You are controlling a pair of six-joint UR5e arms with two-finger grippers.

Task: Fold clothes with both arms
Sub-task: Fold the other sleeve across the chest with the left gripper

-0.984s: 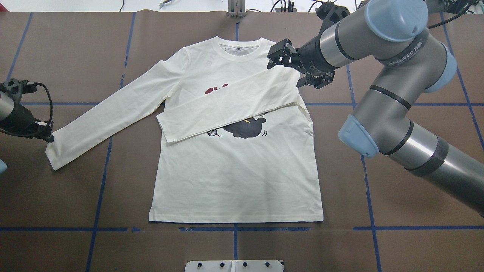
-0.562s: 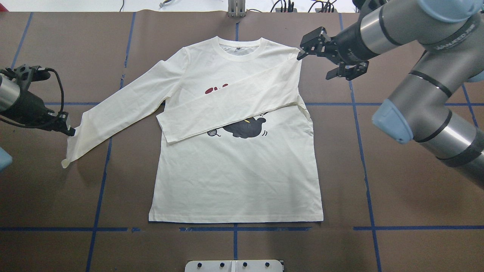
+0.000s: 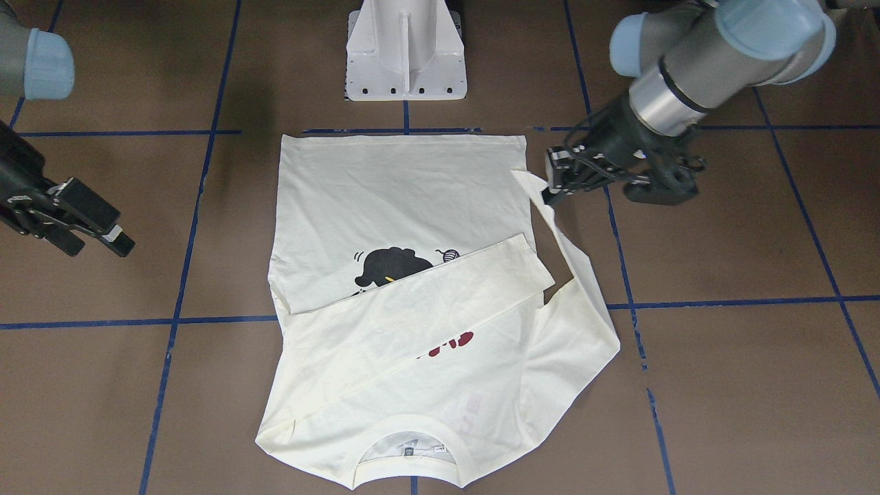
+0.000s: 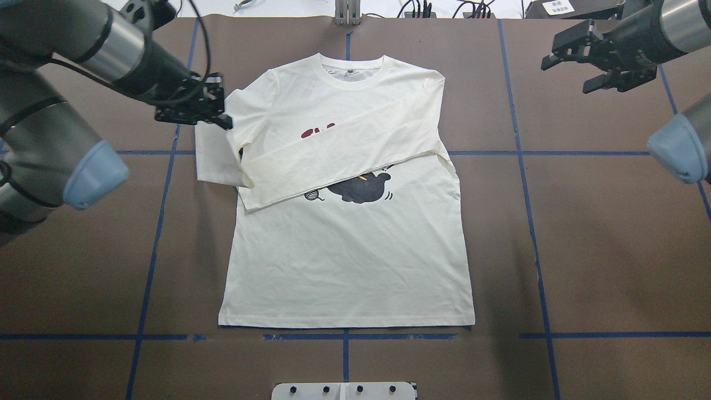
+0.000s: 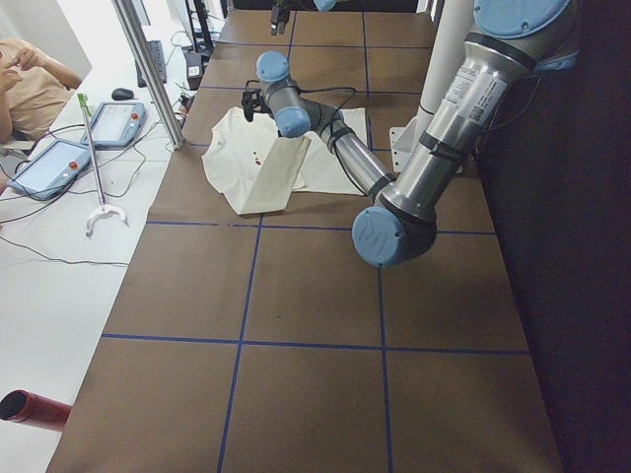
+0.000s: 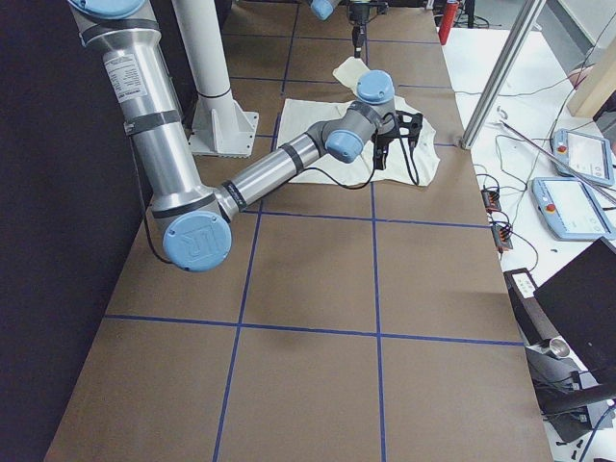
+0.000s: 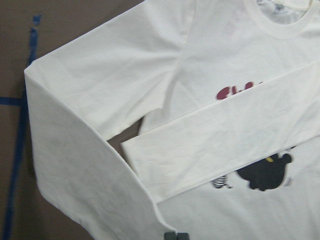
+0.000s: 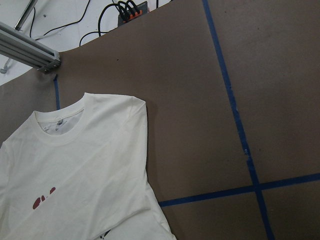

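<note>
- At the centre of the brown, blue-taped surface (image 4: 583, 233) I see the cream long-sleeved cotton T-shirt (image 4: 344, 261) lying flat, collar away from the robot. The sleeve on the robot's right is folded across the chest.
- The black left claw (image 4: 221, 118) is clamped on the other sleeve's cuff, raised beside the shoulder.
- The black right claw (image 4: 550, 55) hangs clear of the shirt; it is parted.
</note>
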